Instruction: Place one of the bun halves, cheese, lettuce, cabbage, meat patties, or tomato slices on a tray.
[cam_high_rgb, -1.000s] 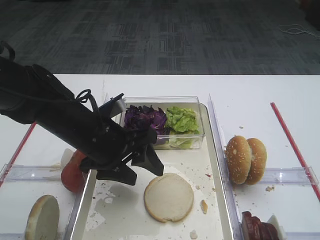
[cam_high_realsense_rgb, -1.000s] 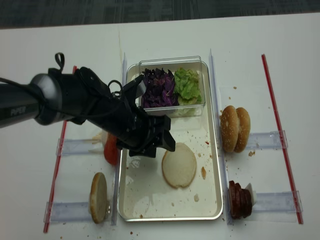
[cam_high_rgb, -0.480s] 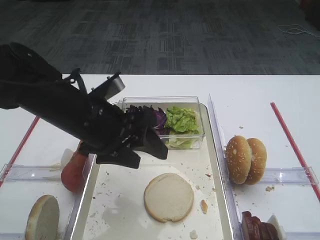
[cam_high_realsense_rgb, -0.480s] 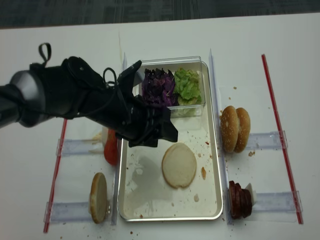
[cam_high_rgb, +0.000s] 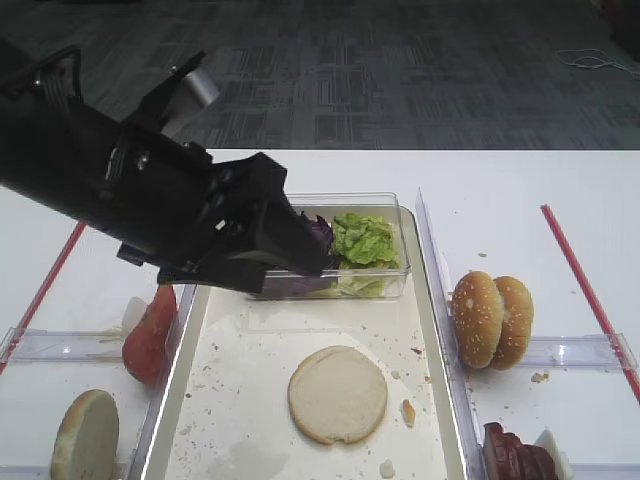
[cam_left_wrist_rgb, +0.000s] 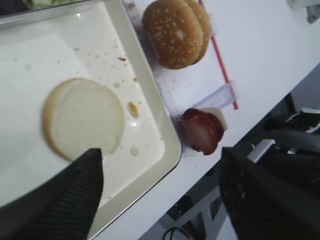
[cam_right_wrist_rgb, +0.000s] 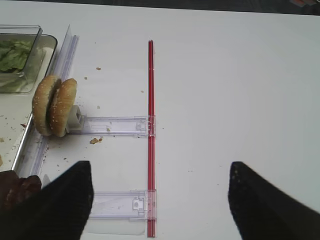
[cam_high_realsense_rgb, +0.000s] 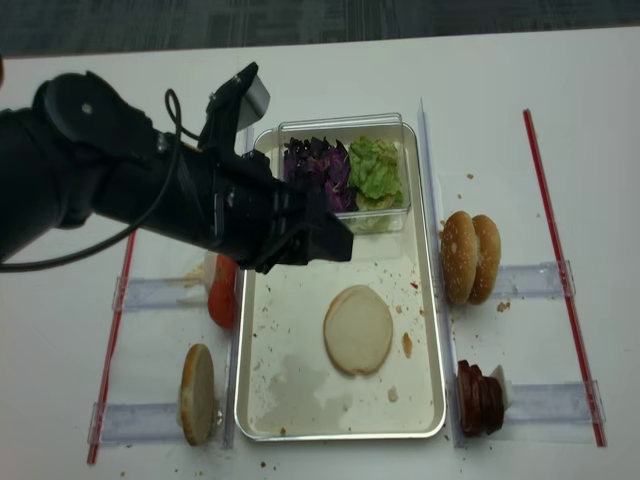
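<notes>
A plain bun half (cam_high_realsense_rgb: 357, 329) lies cut face up on the off-white tray (cam_high_realsense_rgb: 340, 435), and it also shows in the left wrist view, bun half (cam_left_wrist_rgb: 82, 117). My left gripper (cam_left_wrist_rgb: 160, 185) hangs open and empty, high above the tray's far left part. In a clear box at the tray's far end are purple cabbage (cam_high_realsense_rgb: 315, 170) and green lettuce (cam_high_realsense_rgb: 375, 168). Tomato slices (cam_high_realsense_rgb: 222, 295) and another bun half (cam_high_realsense_rgb: 197, 393) stand left of the tray, meat patties (cam_high_realsense_rgb: 480, 398) to its right. My right gripper (cam_right_wrist_rgb: 160, 200) is open over bare table. No cheese shows.
Two sesame buns (cam_high_realsense_rgb: 467, 257) stand on edge right of the tray. Clear plastic holders (cam_high_realsense_rgb: 530, 278) and red strips (cam_high_realsense_rgb: 560, 270) lie on the white table. My left arm (cam_high_realsense_rgb: 150, 190) covers the tray's far left corner and part of the box.
My left arm has risen from low over the tray, still open. The bun half on the tray has not moved.
</notes>
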